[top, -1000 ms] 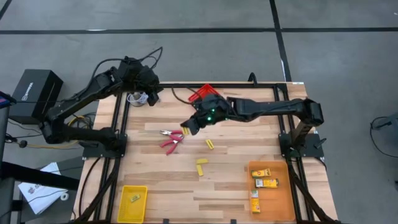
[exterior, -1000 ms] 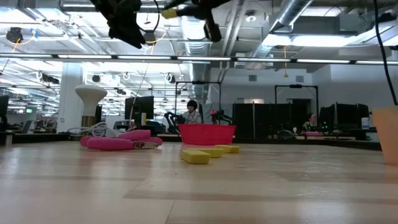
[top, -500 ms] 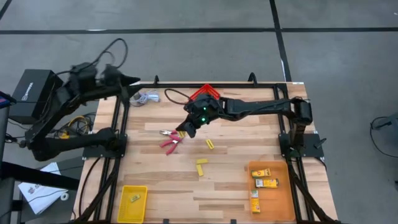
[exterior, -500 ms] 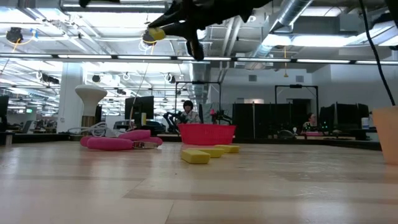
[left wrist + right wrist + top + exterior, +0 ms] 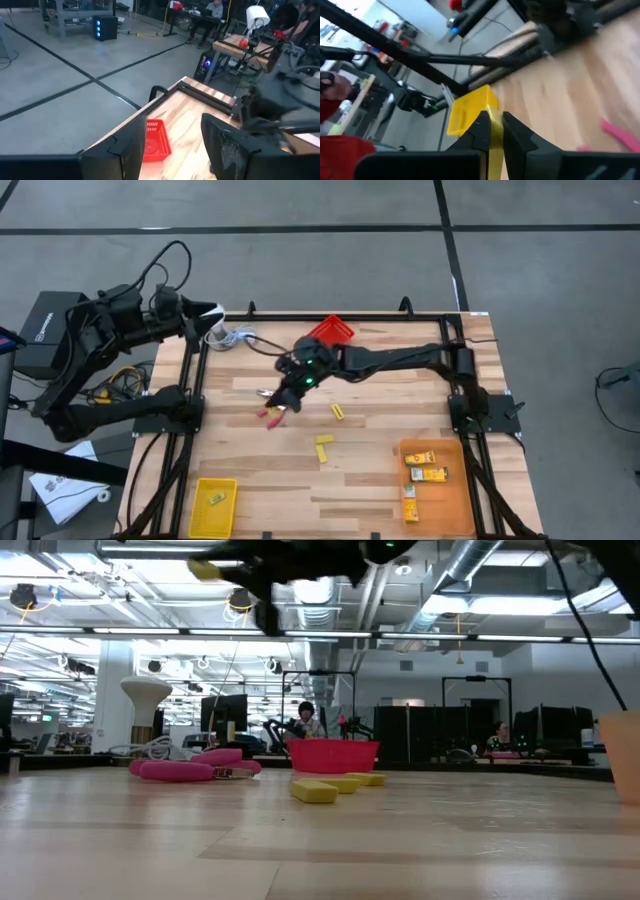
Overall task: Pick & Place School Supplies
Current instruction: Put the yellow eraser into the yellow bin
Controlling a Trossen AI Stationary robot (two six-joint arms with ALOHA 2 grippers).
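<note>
From above, the right end effector (image 5: 283,393) hangs over the red-handled pliers (image 5: 270,413) in the middle of the counter (image 5: 370,480), pinching a small yellow piece, so I think it should carry that piece high and slow to the yellow bin (image 5: 213,507) at the near left corner. In the right wrist view, the yellow piece (image 5: 493,140) sits tight between the two fingers with the yellow bin (image 5: 467,112) ahead, so it should stay shut until right over the bin. In the left wrist view the left end effector (image 5: 172,145) is part open and holds nothing, off at the counter's far left edge, and it should stay out of the way

The right pincer (image 5: 494,131) pinches a small yellow piece (image 5: 494,145), with a yellow bin (image 5: 467,114) beyond.
</note>
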